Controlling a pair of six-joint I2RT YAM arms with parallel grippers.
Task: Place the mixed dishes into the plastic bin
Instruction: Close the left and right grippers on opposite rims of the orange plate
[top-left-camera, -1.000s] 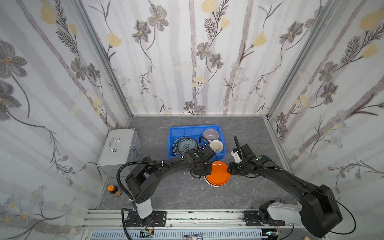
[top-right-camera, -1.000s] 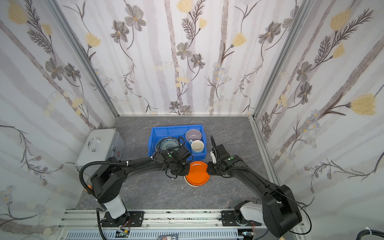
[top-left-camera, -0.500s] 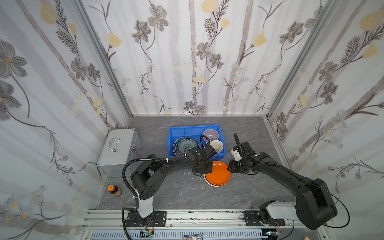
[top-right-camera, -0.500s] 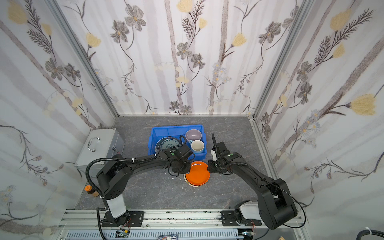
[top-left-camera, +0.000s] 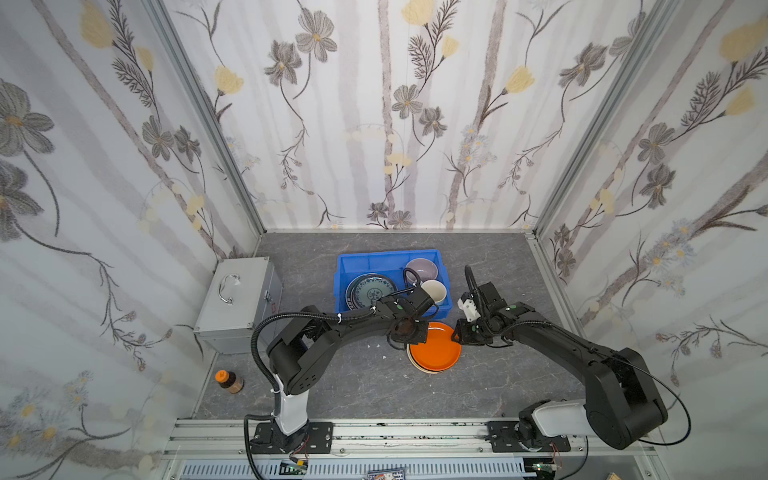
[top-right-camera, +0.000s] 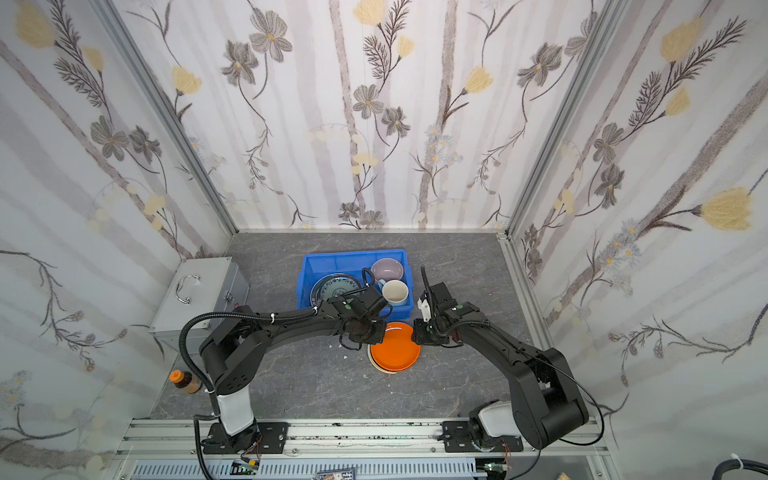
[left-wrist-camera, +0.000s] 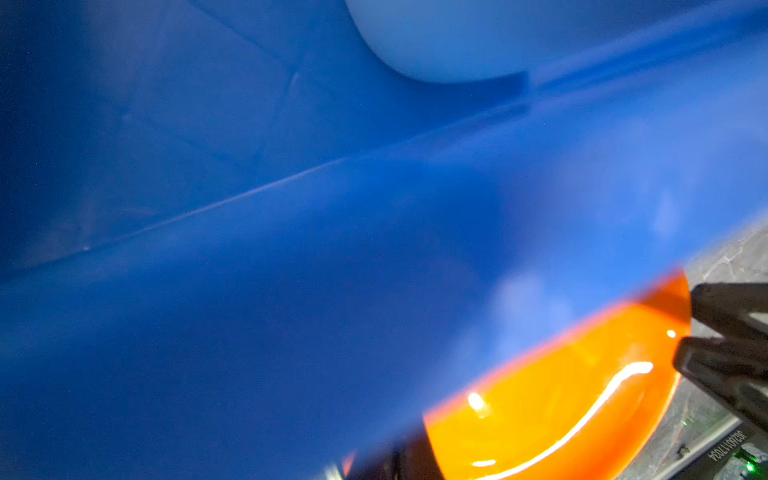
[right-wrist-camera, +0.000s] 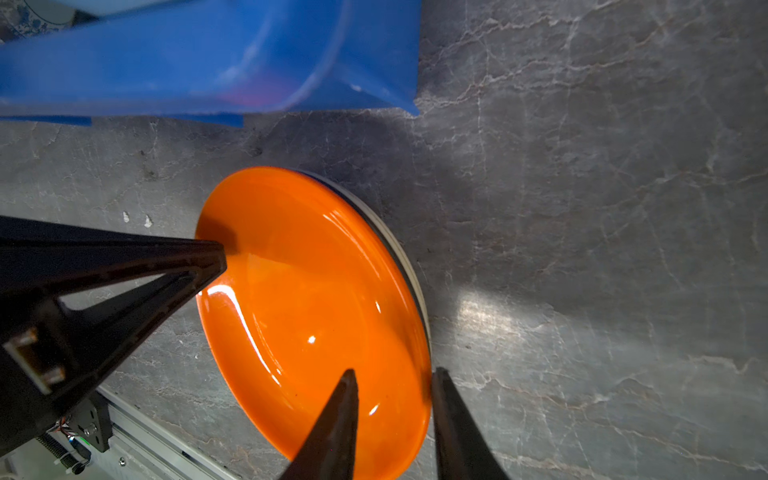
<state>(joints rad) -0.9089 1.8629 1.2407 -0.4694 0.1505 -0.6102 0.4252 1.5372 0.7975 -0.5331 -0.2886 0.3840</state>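
On the left gripper (right-wrist-camera: 214, 259) we saw fingers together at the rim of the orange plate (top-left-camera: 436, 349). On the right gripper (right-wrist-camera: 395, 372) they stood apart, astride the opposite rim. The plate lay just outside the bin (top-left-camera: 374, 262).

Grey marbled tabletop (top-left-camera: 353, 386): blue bin (top-left-camera: 374, 254), plate stack (top-left-camera: 436, 353), metal case (top-left-camera: 241, 299), bottle (top-left-camera: 230, 381).

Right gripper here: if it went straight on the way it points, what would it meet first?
Most likely the orange plate: the right gripper has its jaws open astride the plate's near rim, so the rim would run deeper between them. Farther along, the left gripper sits at the opposite rim.
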